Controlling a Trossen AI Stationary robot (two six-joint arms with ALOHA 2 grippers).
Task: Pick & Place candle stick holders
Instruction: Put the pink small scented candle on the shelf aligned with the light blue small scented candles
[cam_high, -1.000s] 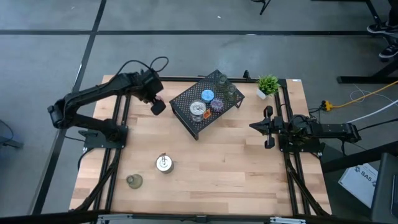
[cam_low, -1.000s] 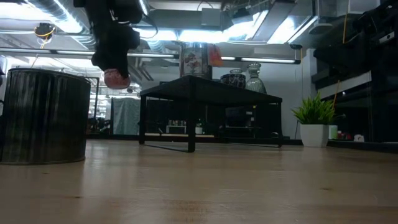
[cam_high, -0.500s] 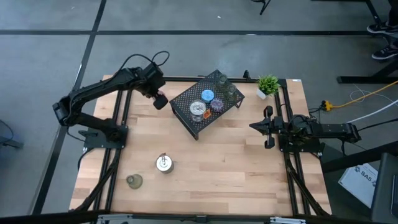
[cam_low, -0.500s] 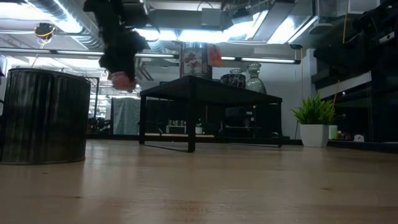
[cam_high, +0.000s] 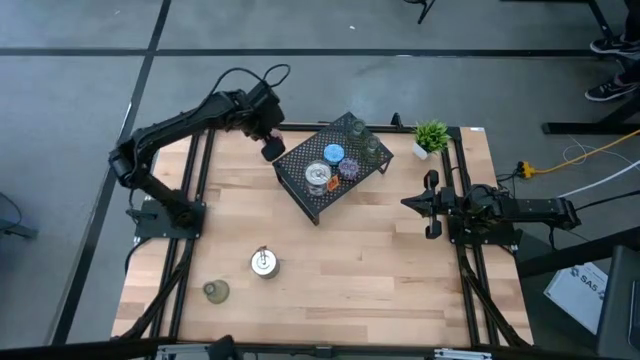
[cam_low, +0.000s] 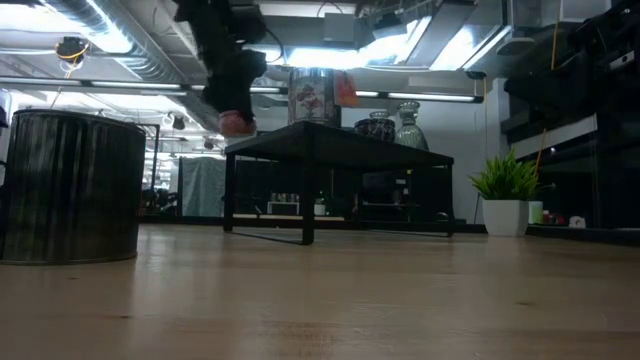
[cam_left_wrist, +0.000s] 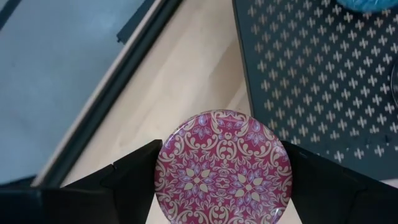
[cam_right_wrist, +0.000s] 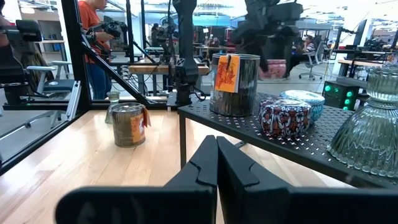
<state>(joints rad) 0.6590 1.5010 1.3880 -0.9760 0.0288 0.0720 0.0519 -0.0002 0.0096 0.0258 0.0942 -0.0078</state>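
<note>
My left gripper (cam_high: 272, 149) hangs over the table's far left, just off the left corner of the black mesh rack (cam_high: 330, 166), shut on a pink patterned candle stick holder (cam_left_wrist: 222, 165); the low view shows that pink holder (cam_low: 236, 124) level with the rack top. A silver holder (cam_high: 318, 177), a blue one (cam_high: 333, 153), a purple one (cam_high: 349, 168) and glass ones (cam_high: 371, 147) stand on the rack. A silver holder (cam_high: 263, 262) and an olive one (cam_high: 216, 291) stand on the table near the front. My right gripper (cam_high: 420, 203) waits shut at the right. My left gripper pinches the pink holder by its round side wall (cam_left_wrist: 163, 168), one finger (cam_left_wrist: 134, 180) on each opposite side. The fingers slant down from above. The holder is lifted clear of the table, its patterned face turned up toward the wrist.
A small potted plant (cam_high: 431, 135) stands at the far right corner. The rack sits askew at the table's far middle. Bare wood lies in the middle and near right of the table (cam_high: 380, 280).
My left gripper has carried the pink holder toward the table's far edge and right, toward the rack's left corner, rising a little and rolling slightly. It stays shut on the holder.
</note>
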